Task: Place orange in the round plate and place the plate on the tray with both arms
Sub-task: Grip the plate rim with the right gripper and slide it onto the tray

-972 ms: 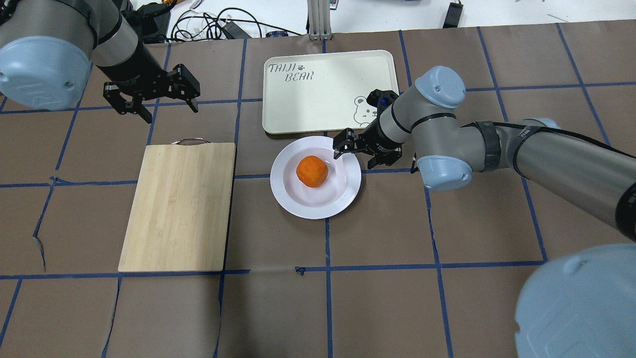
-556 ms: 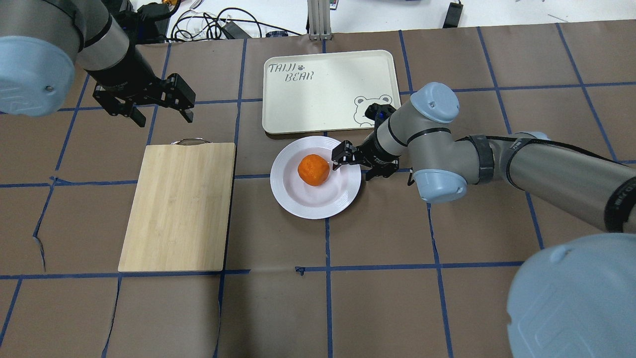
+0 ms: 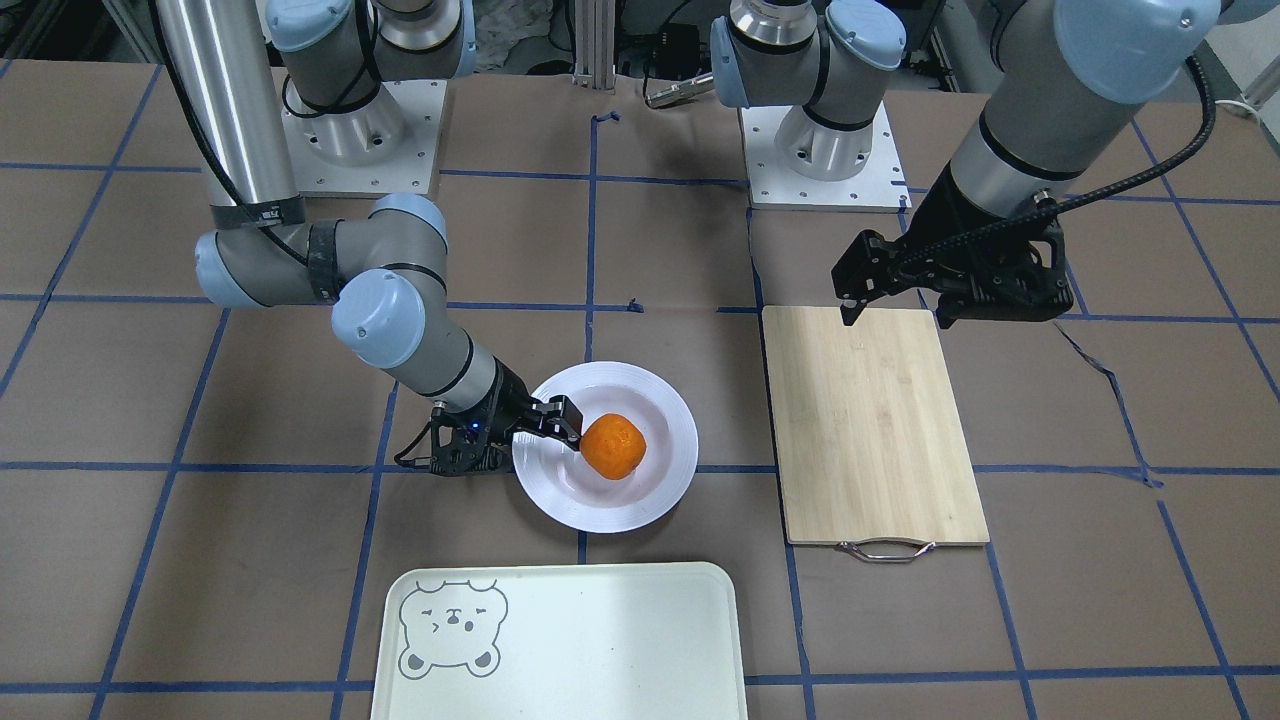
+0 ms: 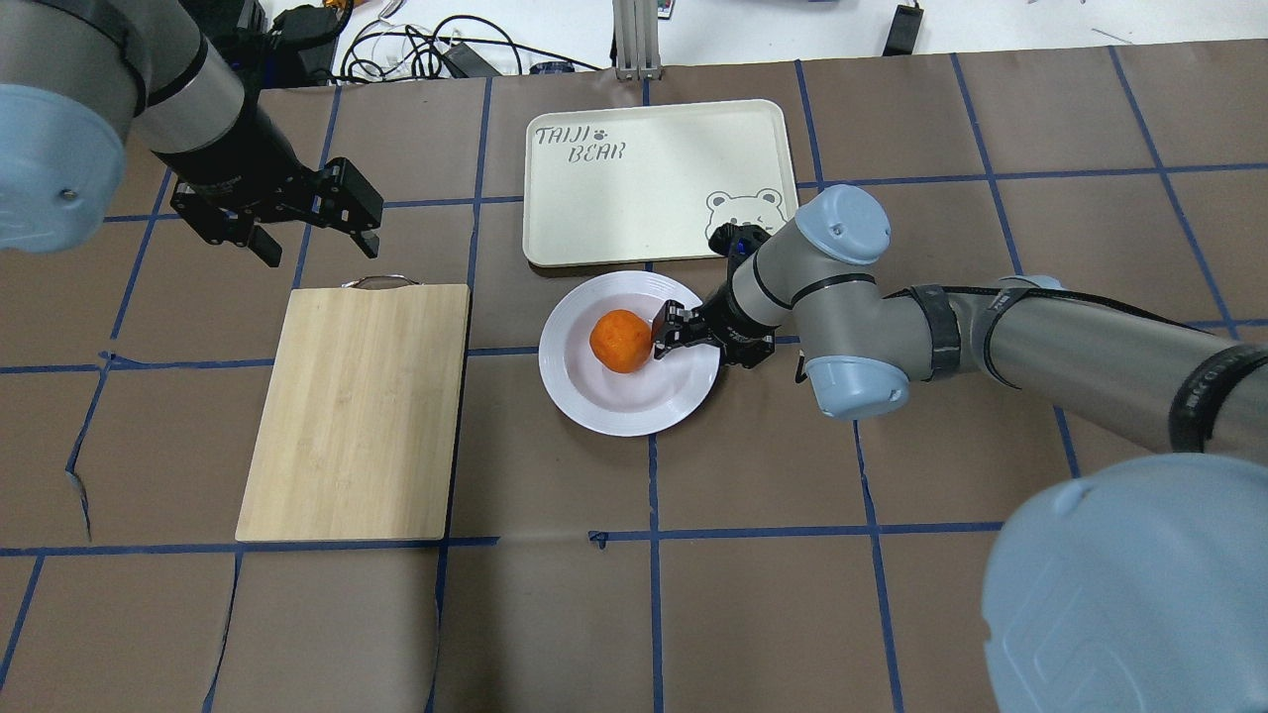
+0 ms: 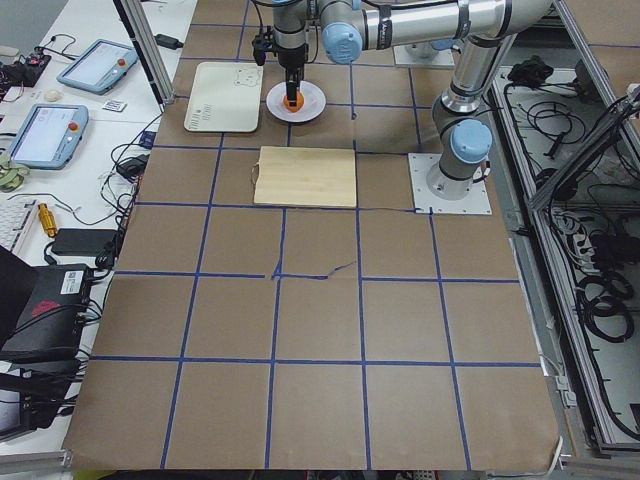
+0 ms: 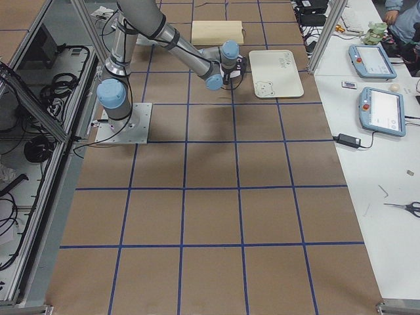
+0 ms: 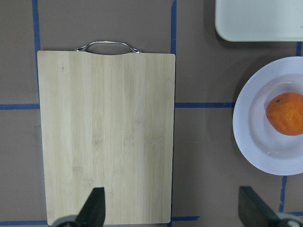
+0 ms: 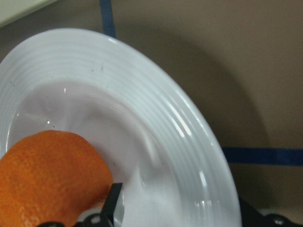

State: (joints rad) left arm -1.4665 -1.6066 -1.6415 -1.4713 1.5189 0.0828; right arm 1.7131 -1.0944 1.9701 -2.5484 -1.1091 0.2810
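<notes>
On the table point(image 4: 792, 594), nearest the robot, a wooden cutting board point(image 4: 357, 411) lies to the left. The round plate point(image 4: 594, 406) sits to its right, with the orange point(image 4: 621, 342) resting in the plate's sunken centre. The right gripper point(image 4: 698, 342) is low at the plate's right rim, its jaws parted astride that rim and clamping nothing, one finger inside just beside the orange and the other outside the plate. Farther off, the tray point(image 4: 654, 178) lies just beyond the plate, and the left gripper point(image 4: 319, 248) hangs spread wide and empty high above the cutting board.
</notes>
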